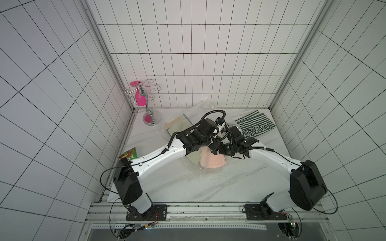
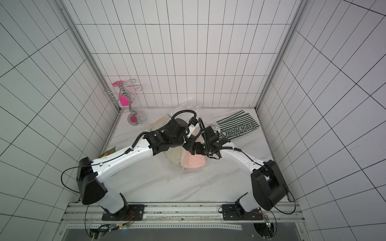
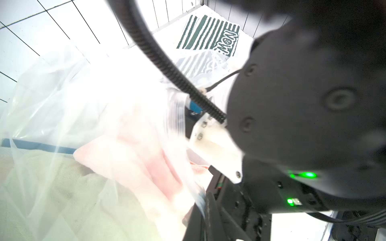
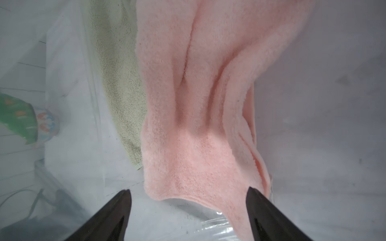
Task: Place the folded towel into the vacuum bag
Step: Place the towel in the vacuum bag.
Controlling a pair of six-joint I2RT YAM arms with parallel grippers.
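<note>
We see white tiled walls on three sides: a far wall (image 1: 188,62), a left wall (image 1: 52,94) and a right wall (image 1: 344,94). Thin dark lines run between the tiles. Two grey metal posts stand in the far corners, one on the left (image 1: 108,56) and one on the right (image 1: 297,56). Down below is a white marble table top (image 1: 188,187) with soft grey streaks. A grey metal rail (image 1: 208,210) runs along its near edge. The light is bright and even, and the table shines a little.

Marbled tabletop (image 1: 167,187): vacuum bag (image 1: 194,114), perhaps partly over striped mat (image 1: 255,125); snack packet (image 1: 130,156); chrome stand (image 1: 152,120).
</note>
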